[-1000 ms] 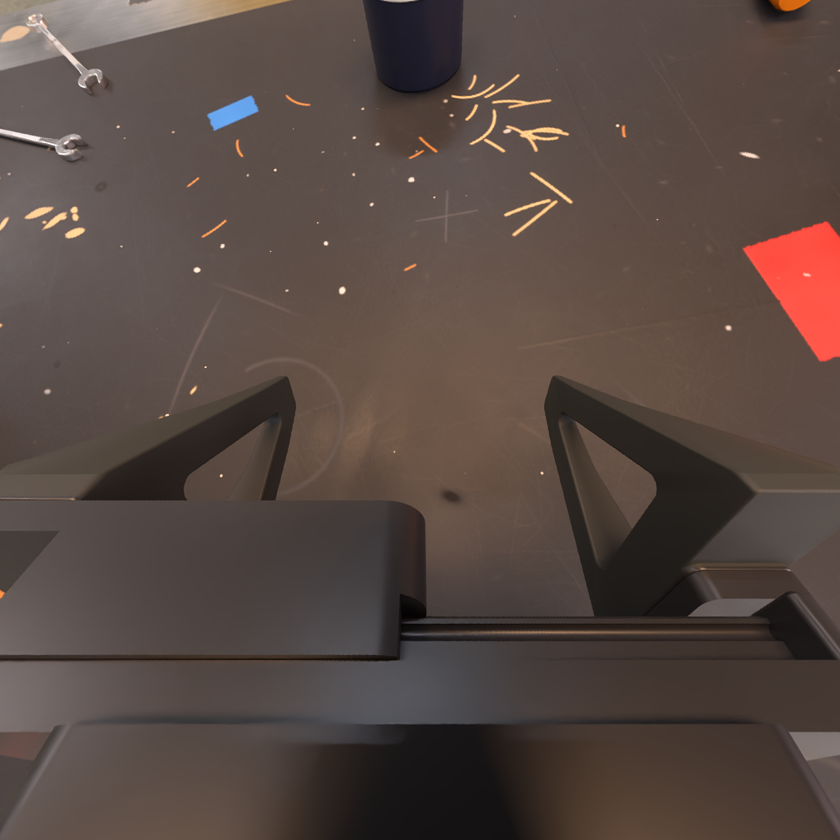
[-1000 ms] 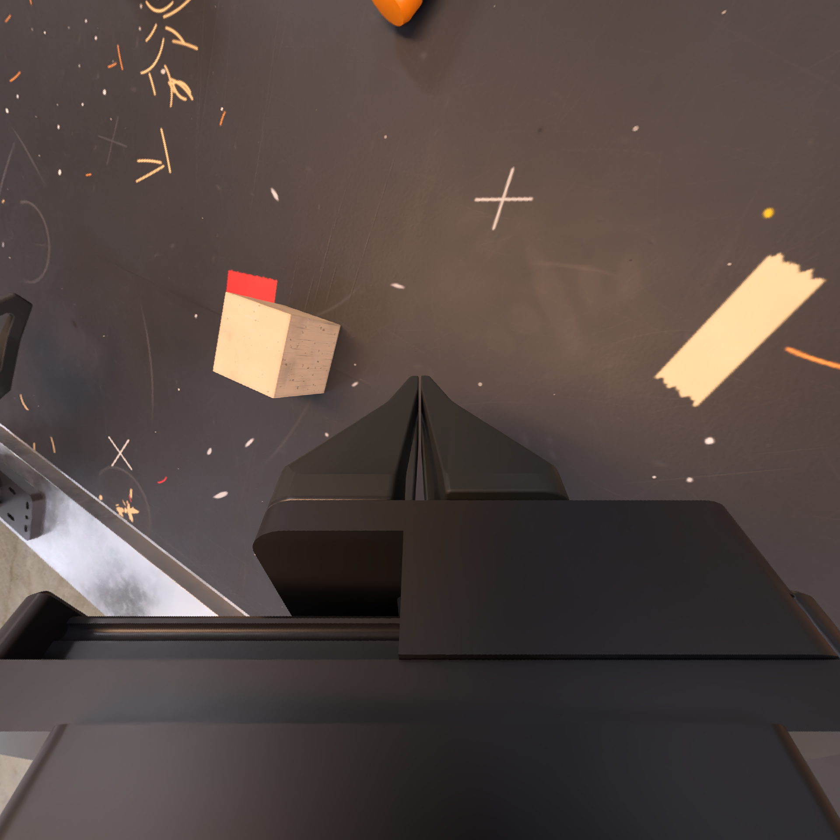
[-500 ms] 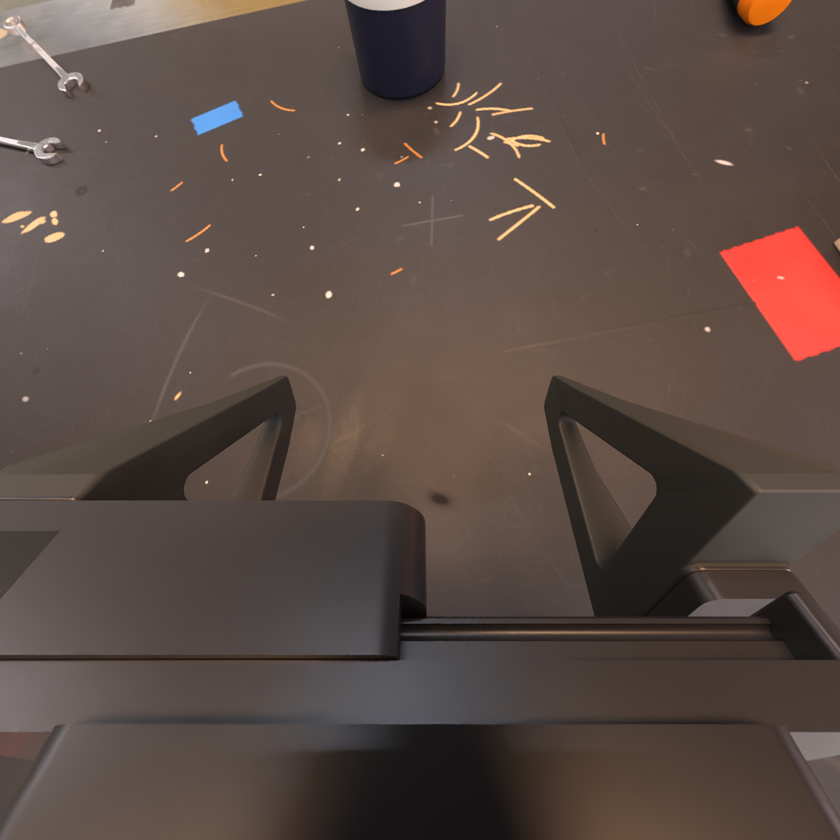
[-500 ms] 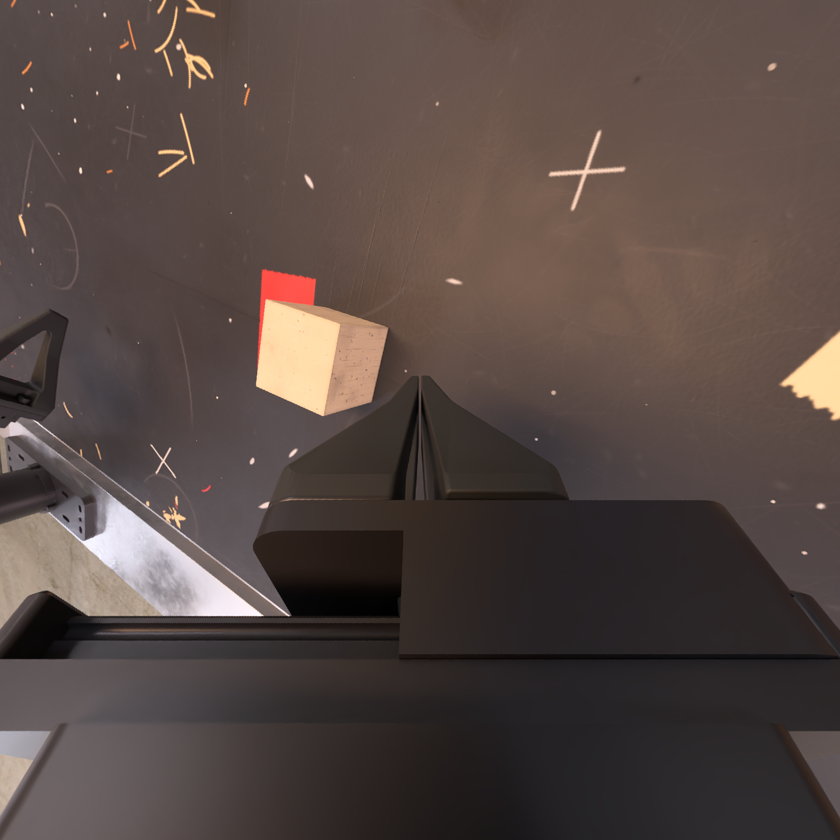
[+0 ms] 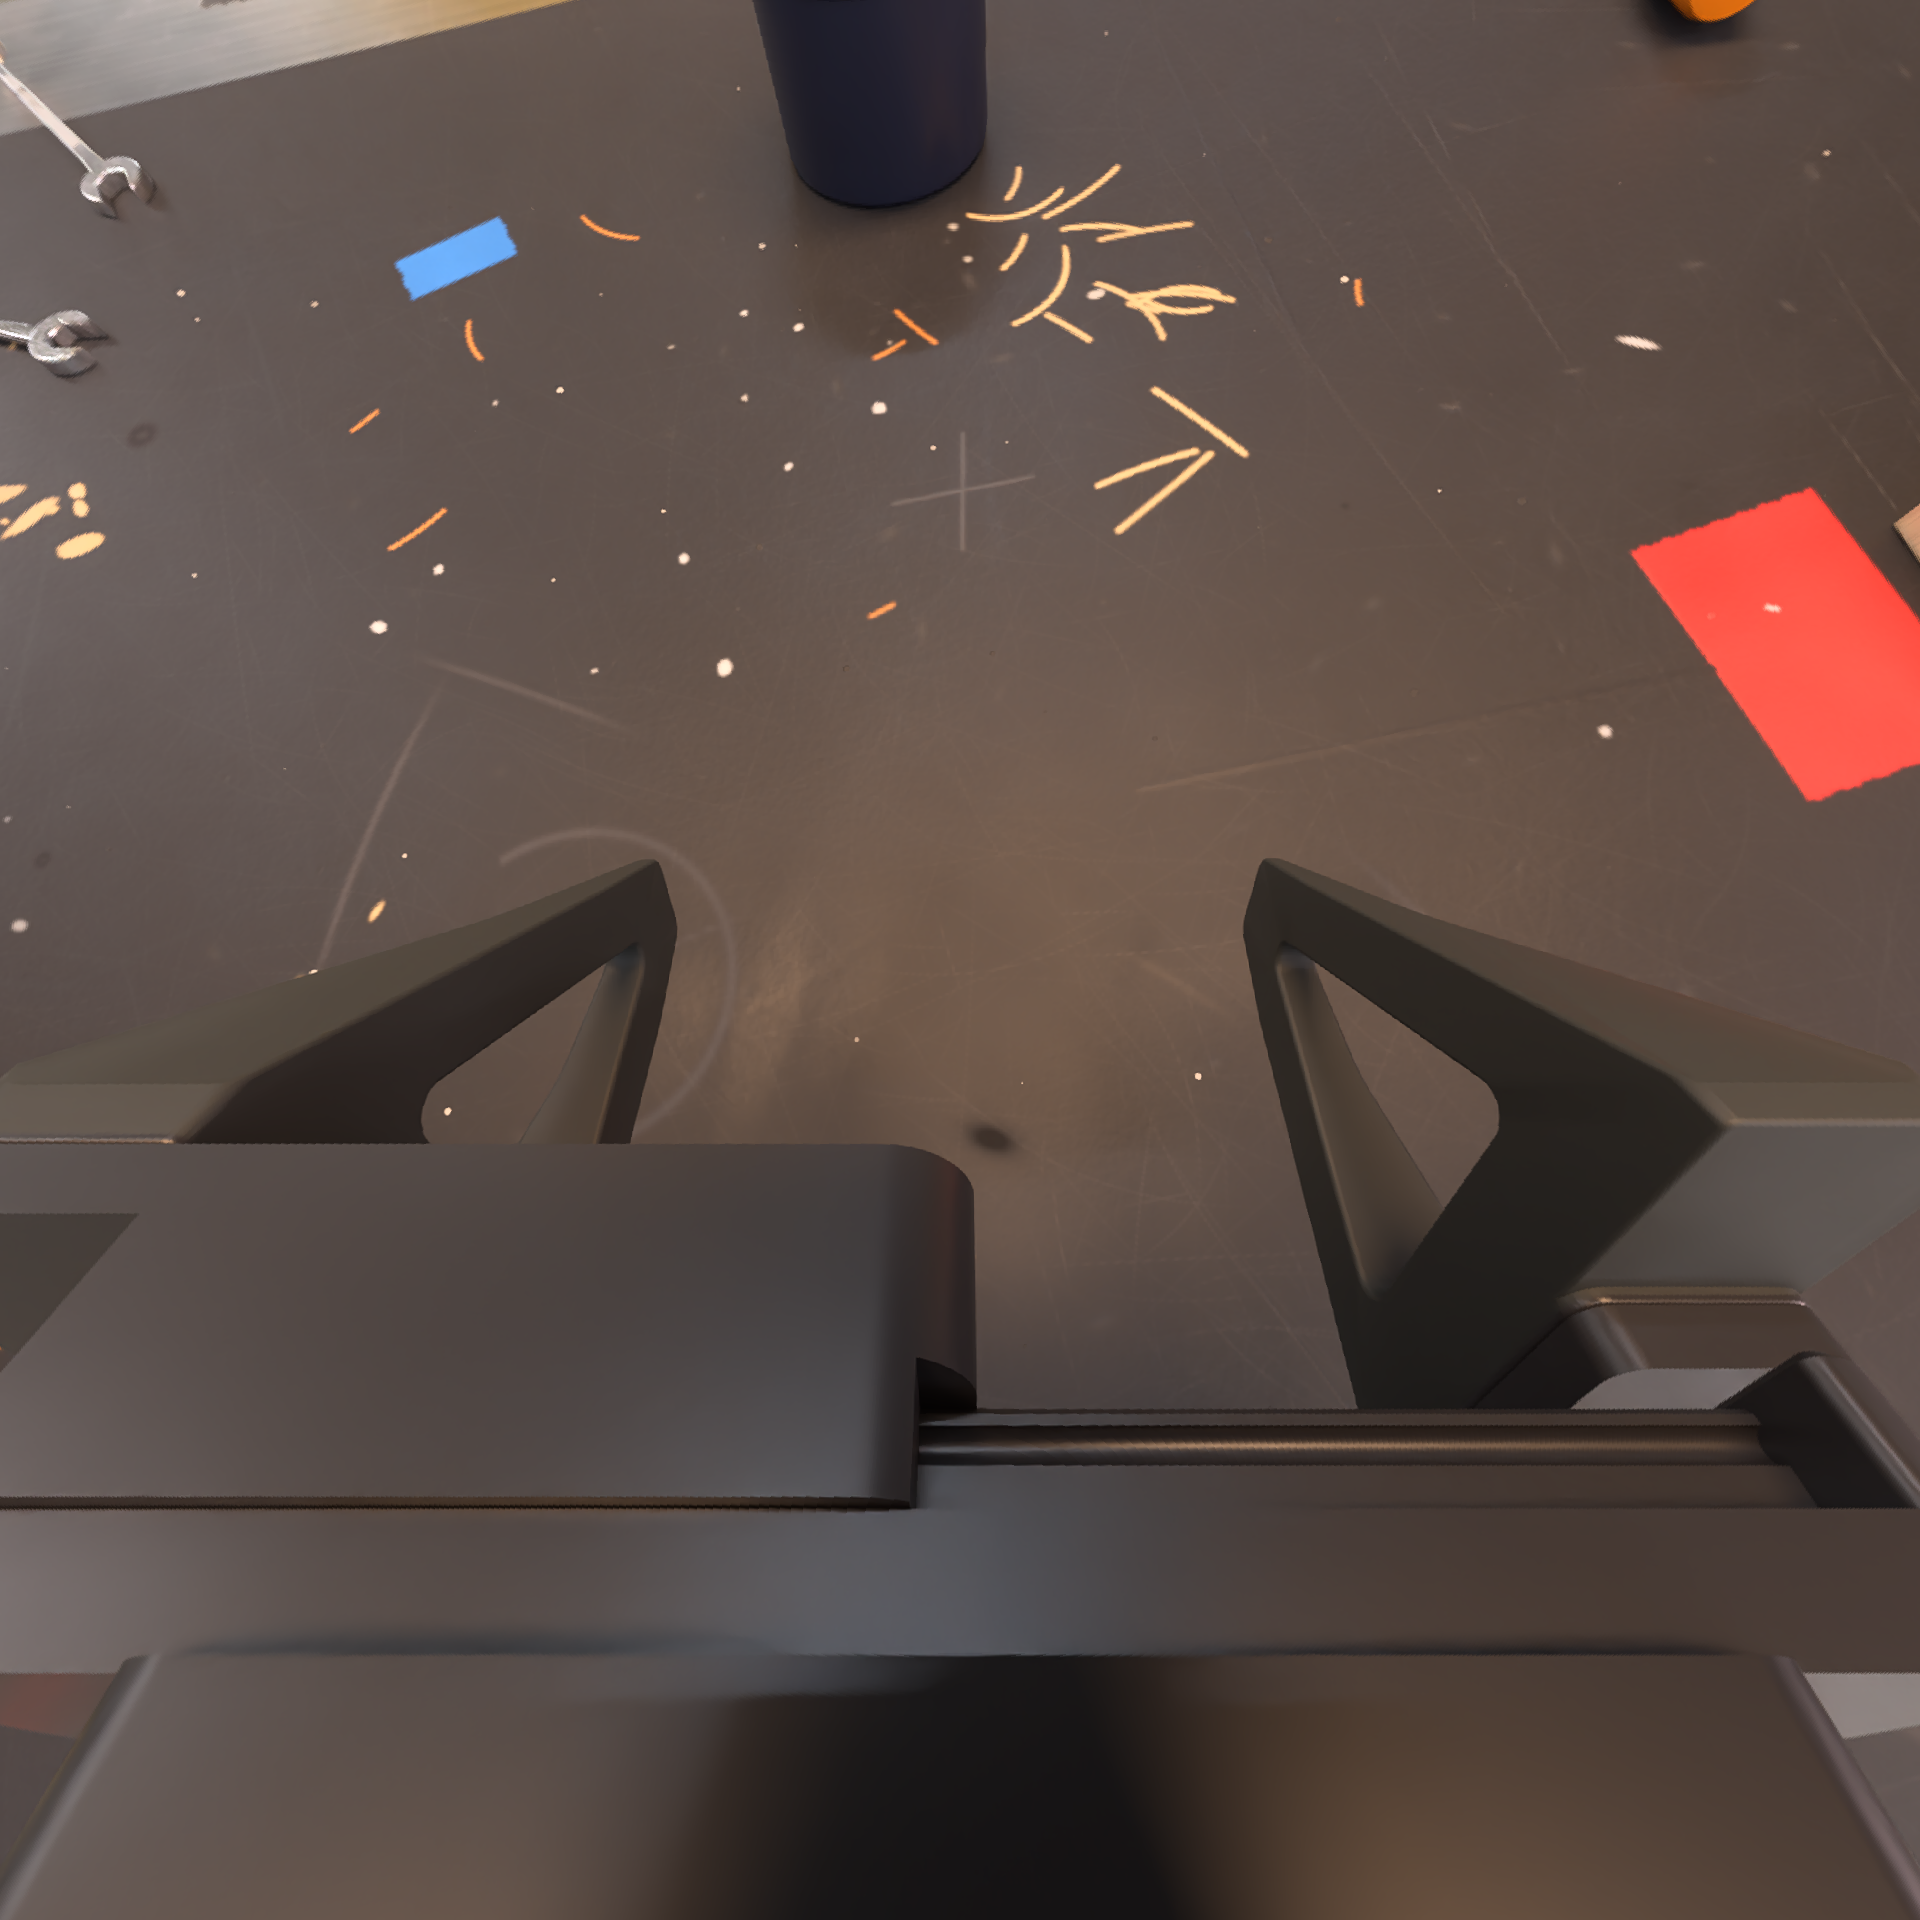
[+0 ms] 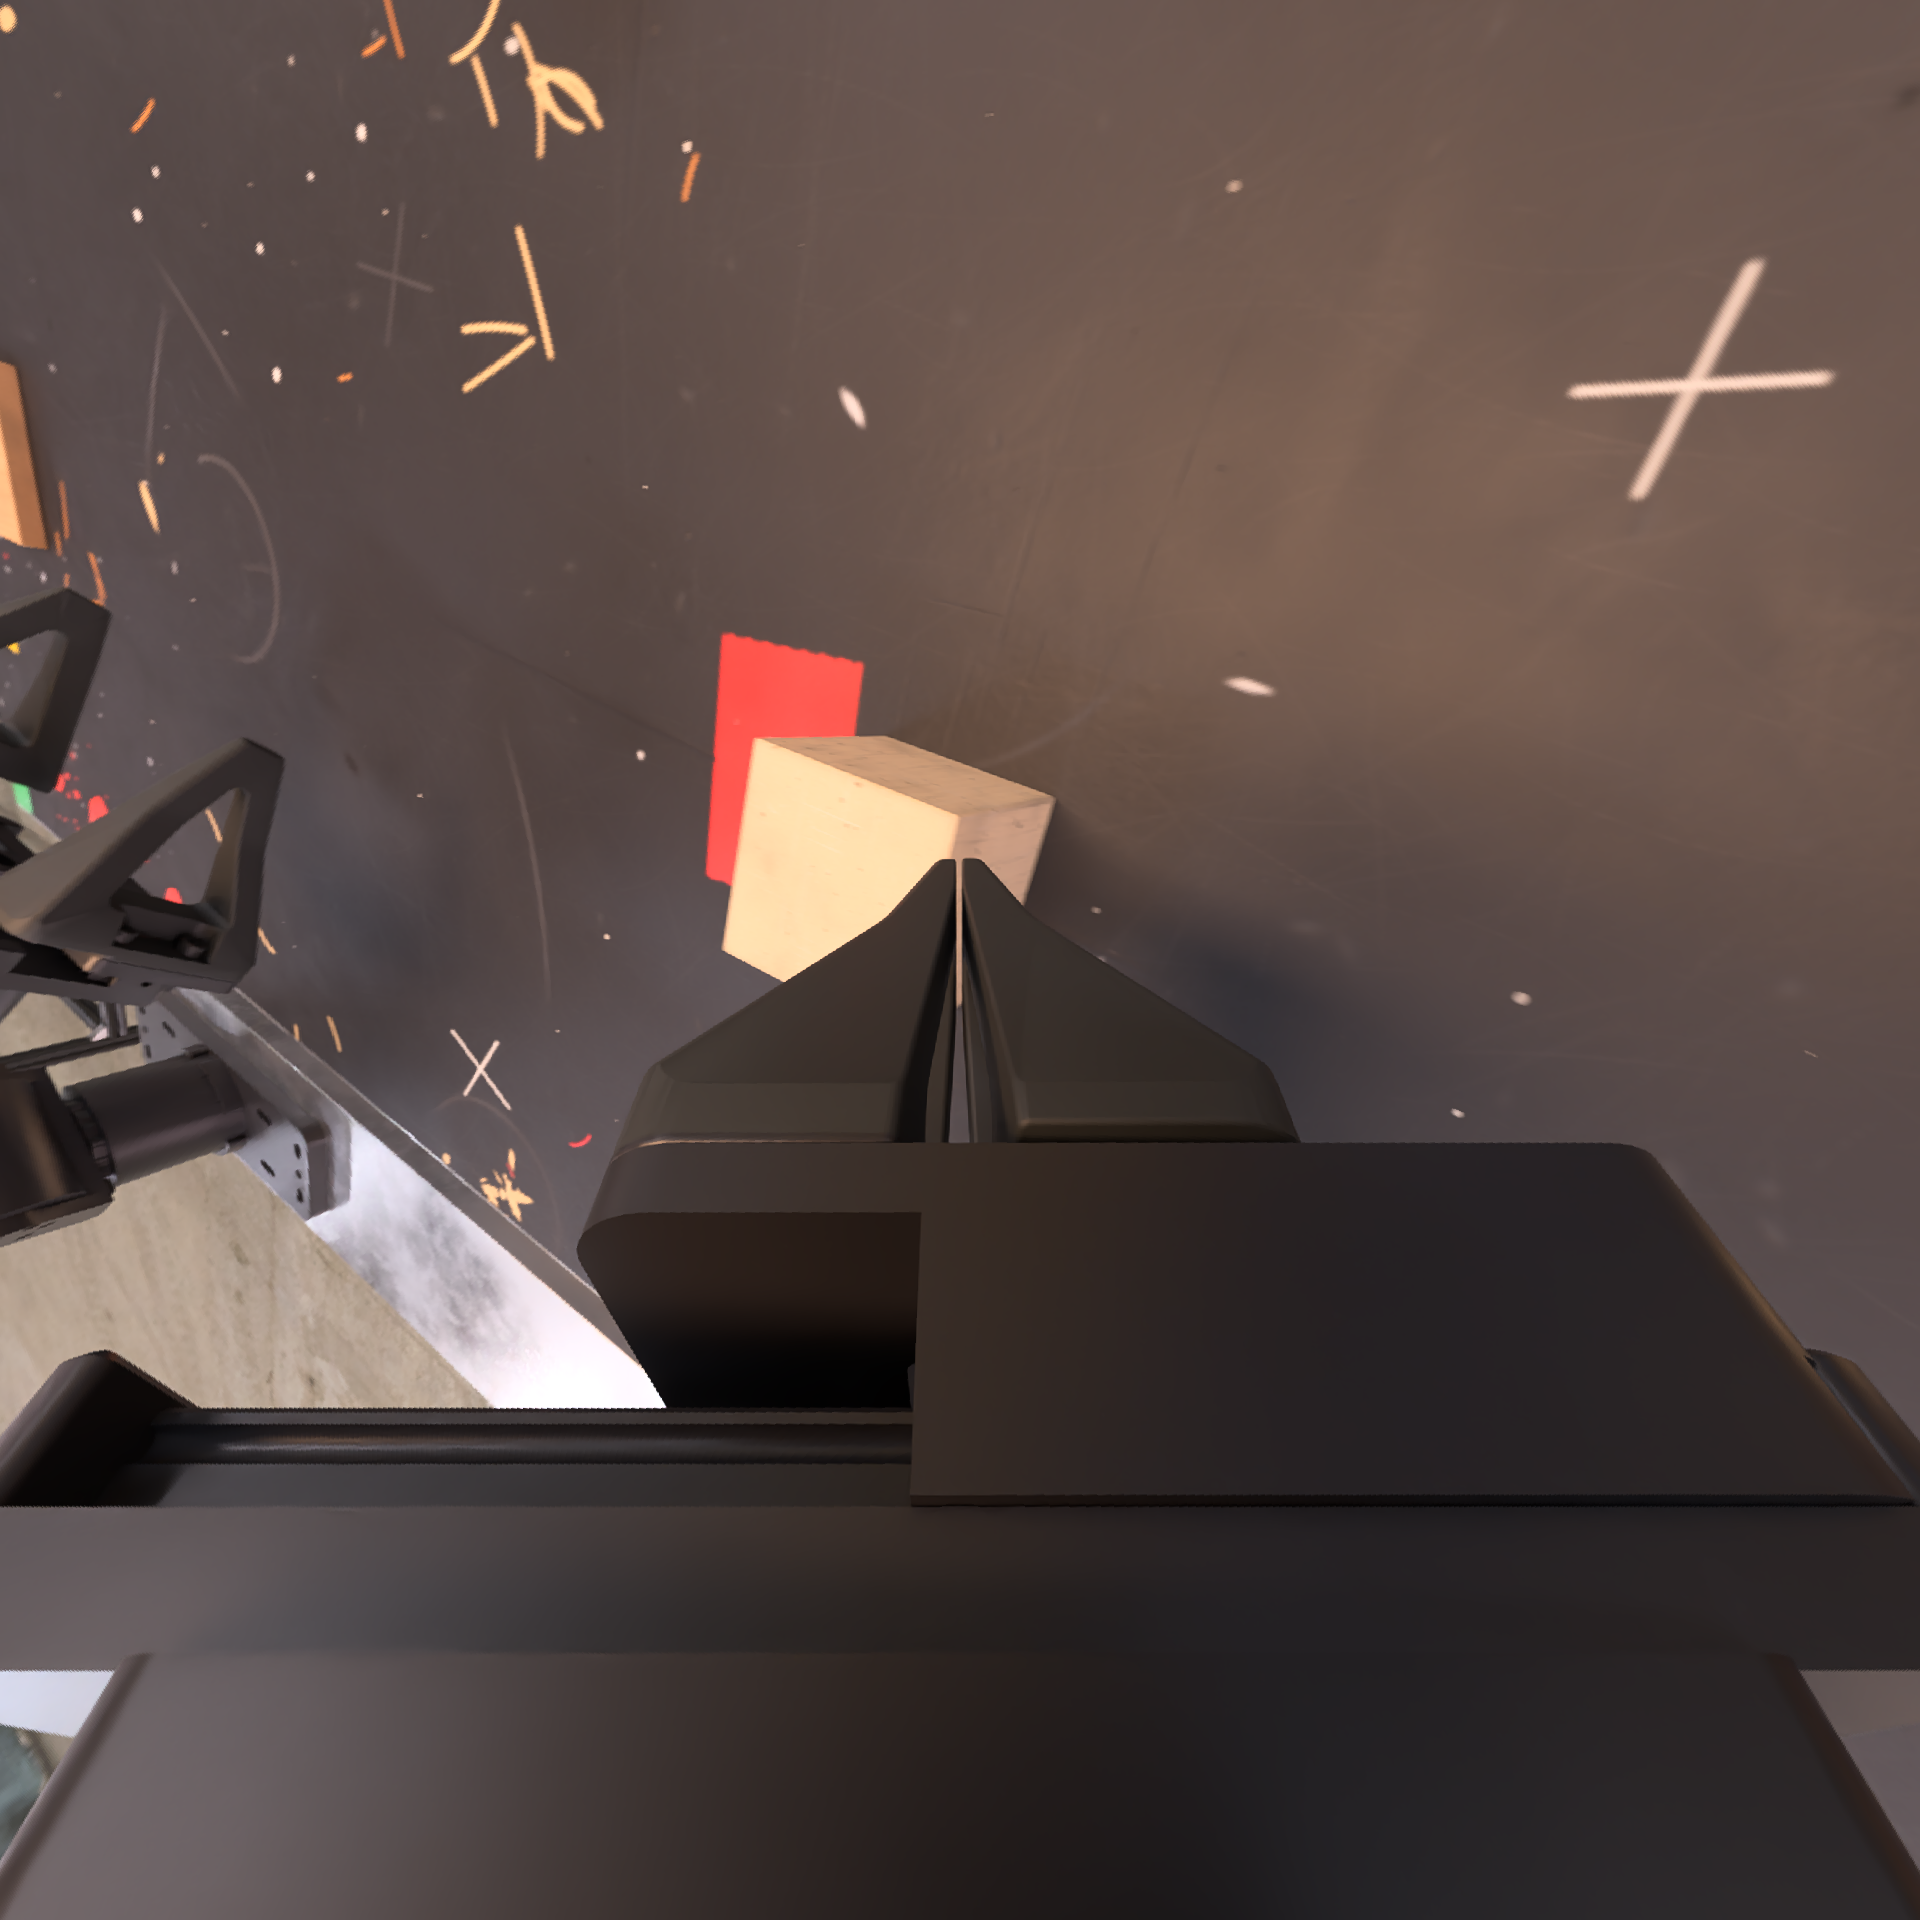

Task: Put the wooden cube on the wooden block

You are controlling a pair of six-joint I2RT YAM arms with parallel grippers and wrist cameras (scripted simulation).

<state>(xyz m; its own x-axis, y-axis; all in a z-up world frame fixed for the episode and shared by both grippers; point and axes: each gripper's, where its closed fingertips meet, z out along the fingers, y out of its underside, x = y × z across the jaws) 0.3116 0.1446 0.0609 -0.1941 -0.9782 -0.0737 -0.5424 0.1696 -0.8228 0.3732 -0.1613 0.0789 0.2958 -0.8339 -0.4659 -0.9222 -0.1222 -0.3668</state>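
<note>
Task barely started, as far as I can judge. The wooden cube sits on the dark table, just beside a red tape patch, not lifted, nothing gripping it. My right gripper is clenched, fingers pressed together w/ nothing between them, tips right in front of the cube's near-right corner in the wrist view; can't tell if they touch it or hover above. My left gripper is spread wide and empty over bare table, well apart from the cube; only a sliver of pale wood shows at the right edge of its view.

A strip of orange-brown wood at the far left edge of the right view may be the wooden block, but too little shows to be sure.

Still to do: open right fingers, straddle cube, close, lift, carry over to block, set down, release. So approx. all of it remains.
</note>
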